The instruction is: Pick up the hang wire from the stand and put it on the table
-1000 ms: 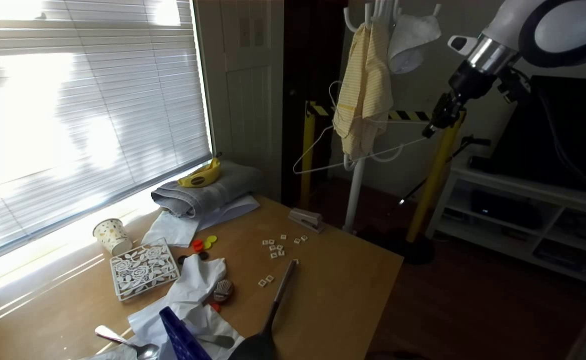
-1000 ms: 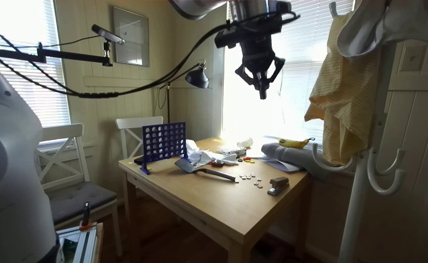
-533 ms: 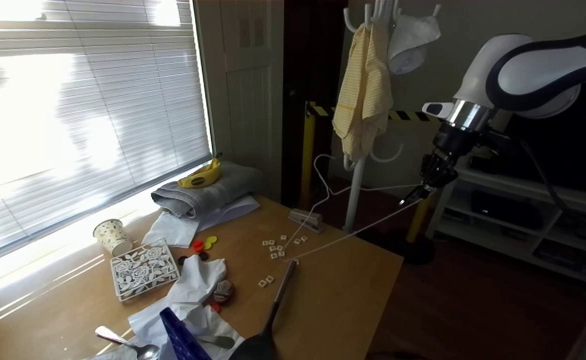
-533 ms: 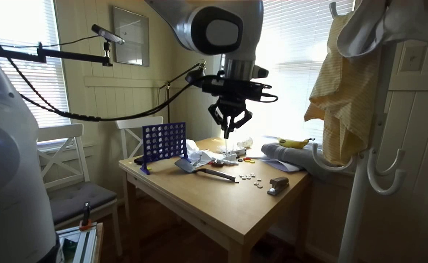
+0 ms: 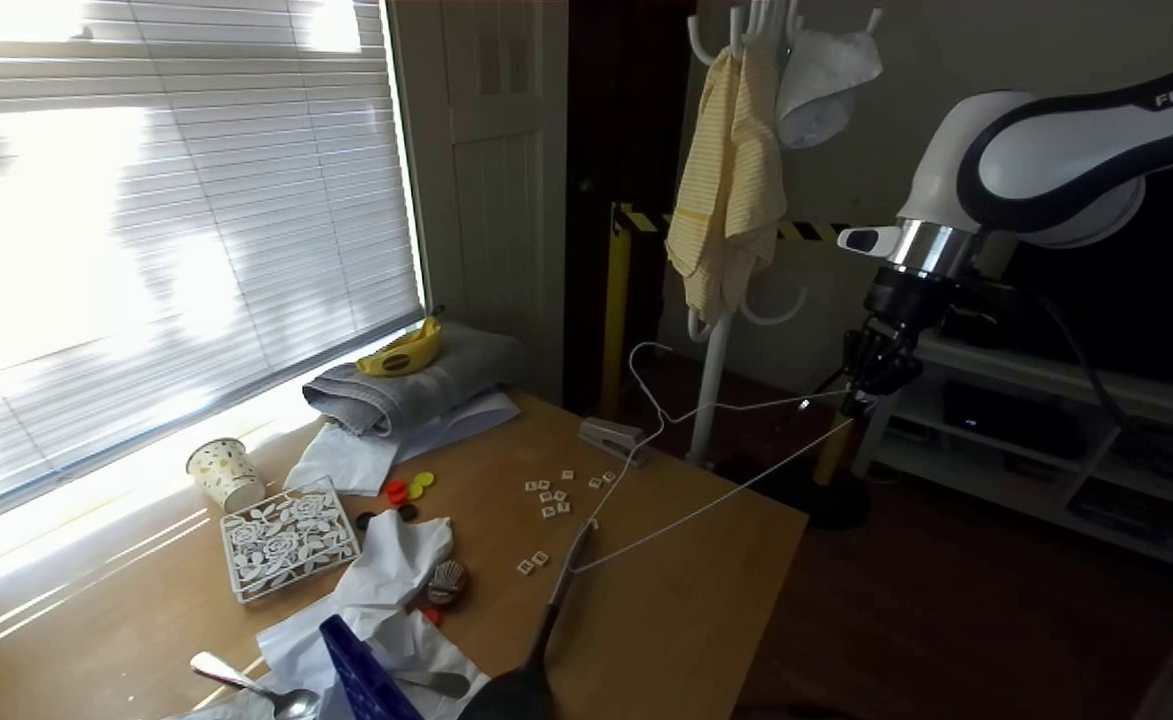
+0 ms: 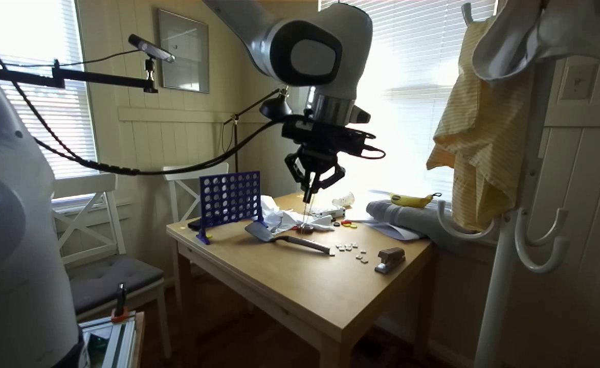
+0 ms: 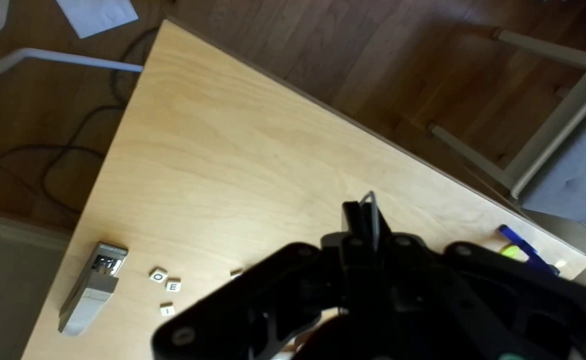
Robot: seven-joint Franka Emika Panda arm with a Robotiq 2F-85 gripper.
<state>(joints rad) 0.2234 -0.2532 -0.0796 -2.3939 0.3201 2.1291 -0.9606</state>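
1. The wire clothes hanger, right of center in an exterior view, slants over the table. The gripper pinches it near a corner, its 2 jaws closed on the wire; this hold presumably lets the rest reach leftward.
2. The white coat stand, upper center-right, bears a yellow striped cloth; the hanger is off its hooks, so lowering and release presumably come next.
3. The hanger's far corner, lower center, overlaps the handle of the spatula; contact cannot be told.
4. In the wrist view, bare wood spans the center, bounded by an edge running upper left to lower right; a stapler and letter tiles occupy the lower left. Setting down likely suits that wood.
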